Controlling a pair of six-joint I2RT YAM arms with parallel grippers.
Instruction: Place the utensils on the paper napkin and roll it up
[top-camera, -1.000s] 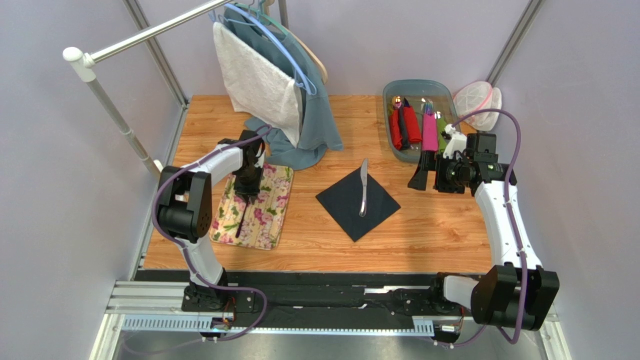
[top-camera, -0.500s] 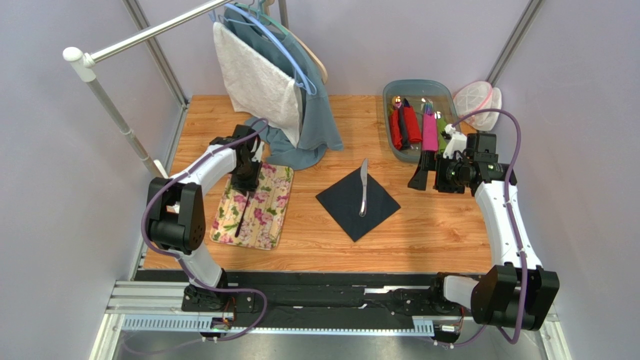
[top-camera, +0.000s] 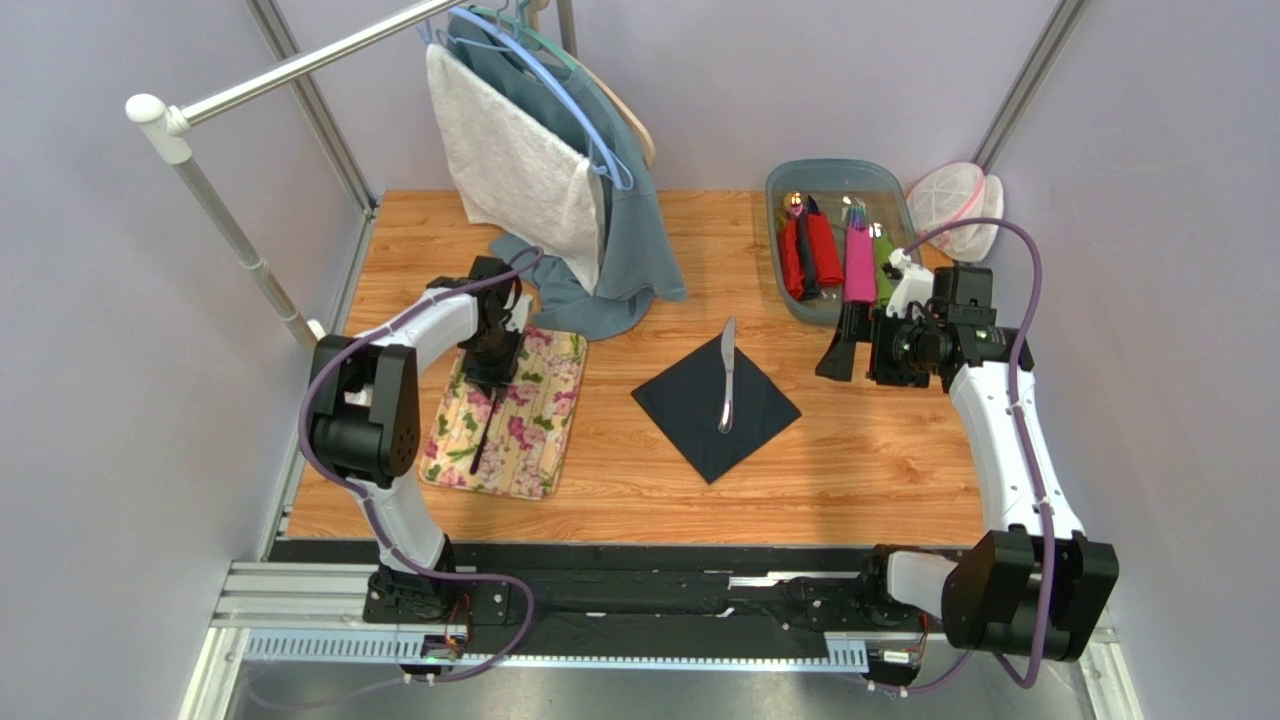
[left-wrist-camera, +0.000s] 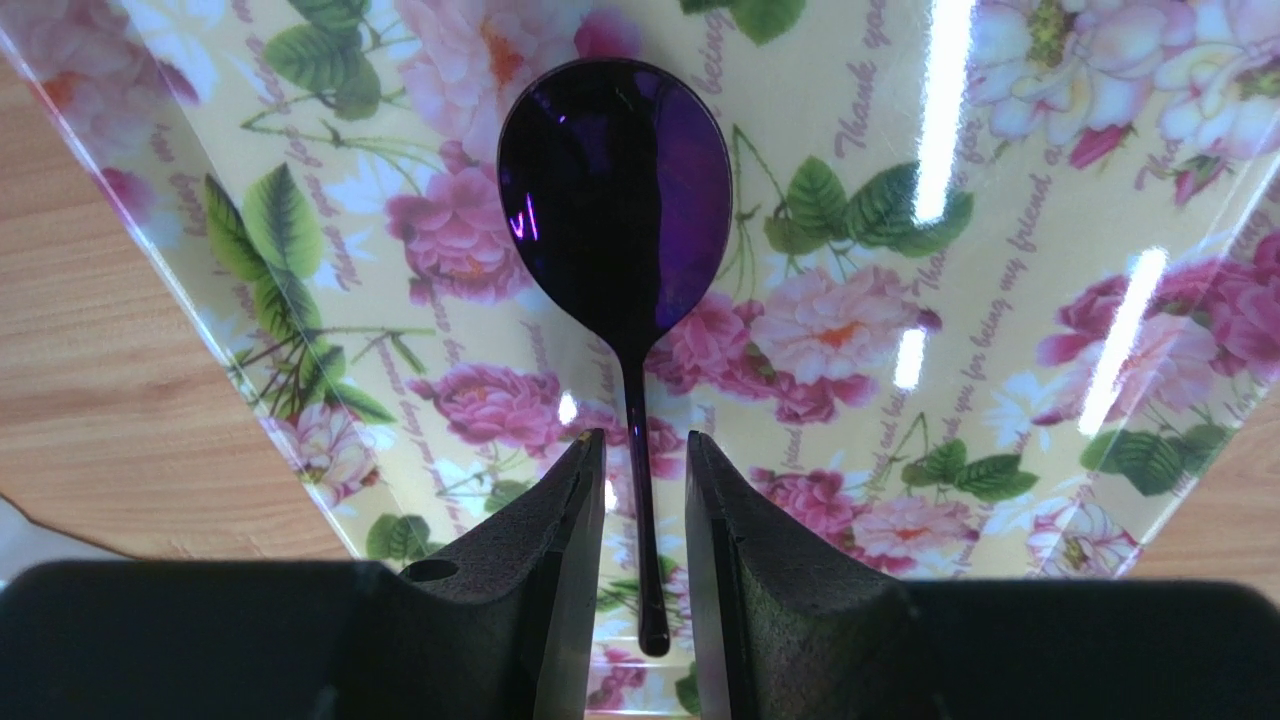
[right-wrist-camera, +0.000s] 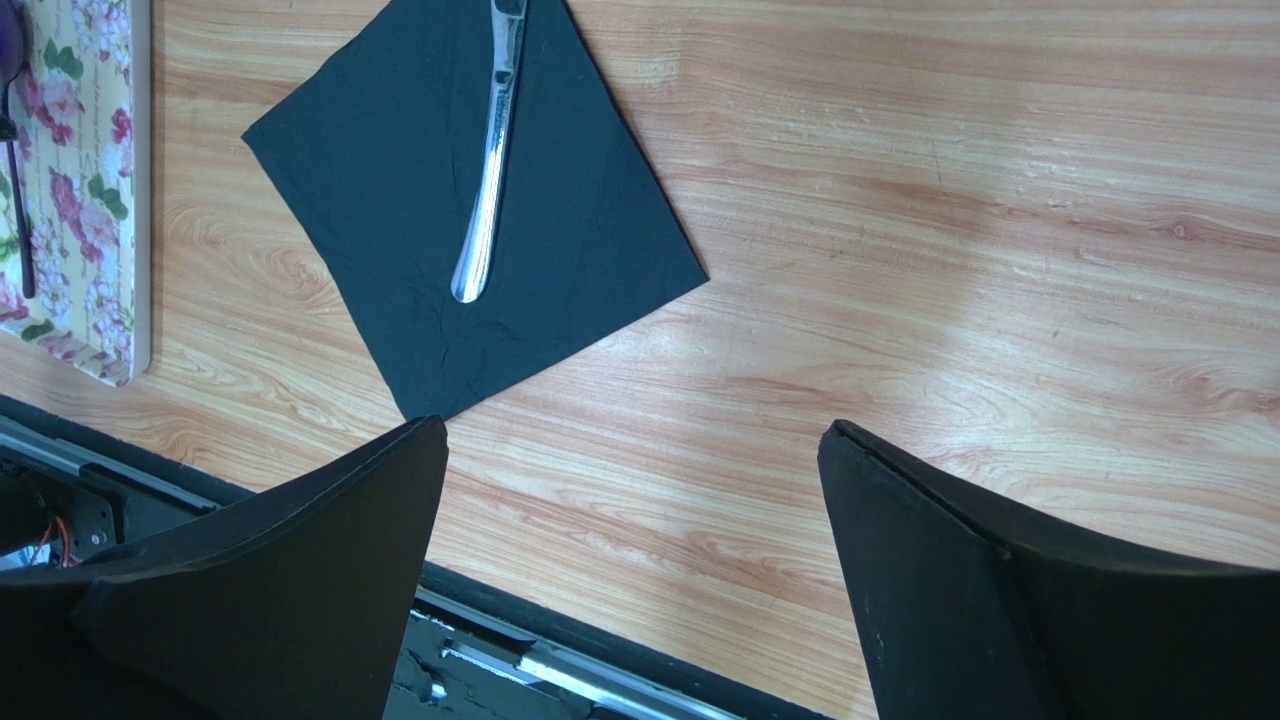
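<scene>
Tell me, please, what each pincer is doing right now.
Left pincer: partly open, astride the spoon handle, not gripping.
Right pincer: wide open, empty.

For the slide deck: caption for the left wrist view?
Left pincer straddles the handle of the purple spoon, which lies flat on the floral mat.

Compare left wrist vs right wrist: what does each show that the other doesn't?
Left wrist only: left gripper, jaws narrowly parted astride the handle of the purple spoon. Right wrist only: dark napkin with a silver utensil on it, right gripper wide open. Both: floral mat and wooden table; the spoon barely shows at the right wrist's edge.
</scene>
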